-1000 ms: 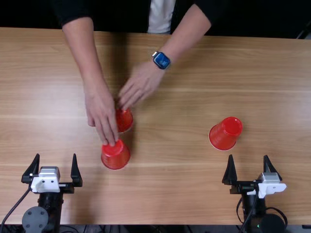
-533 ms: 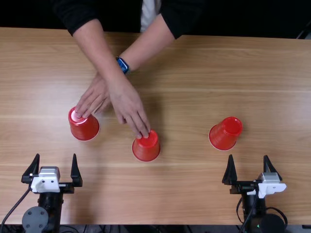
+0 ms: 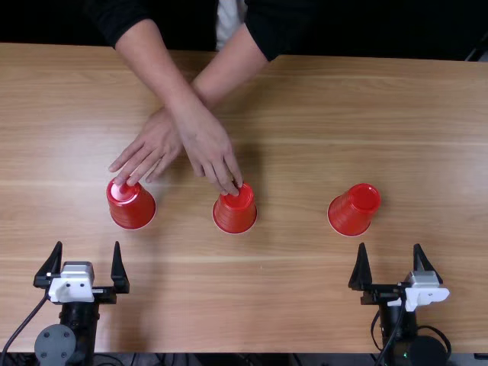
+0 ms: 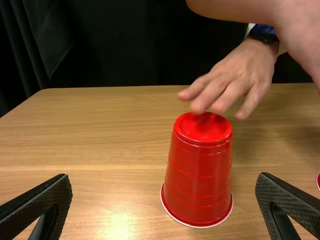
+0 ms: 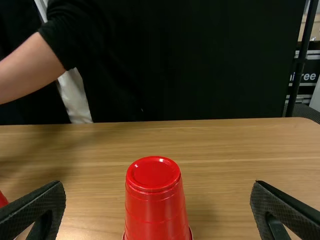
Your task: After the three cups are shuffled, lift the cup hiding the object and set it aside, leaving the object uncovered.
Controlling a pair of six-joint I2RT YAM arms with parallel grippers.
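Red plastic cups stand upside down in a row across the wooden worktop (image 3: 427, 114), their long axes upright; the left cup (image 3: 131, 206) sits straight ahead of the left end effector (image 3: 86, 255), the right cup (image 3: 354, 209) straight ahead of the right end effector (image 3: 389, 255), and the middle cup (image 3: 235, 210) lies about midway between the two arms, so neither is clearly nearer to it. A person across the worktop has both arms crossed; one hand (image 3: 152, 146) rests its fingertips on the base of the left cup, the other hand (image 3: 204, 145) touches the top of the middle cup; the right cup stands apart from both hands. Both end effectors hold nothing, fingers spread wide, near the worktop's near edge and well short of the cups. The hidden object cannot be seen, and which cup covers it cannot be told from these views. Judging by the hands on the cups, the shuffle is not yet finished; the lift would likely call for a straight forward reach by whichever arm faces the chosen cup, closing across its upright wall.
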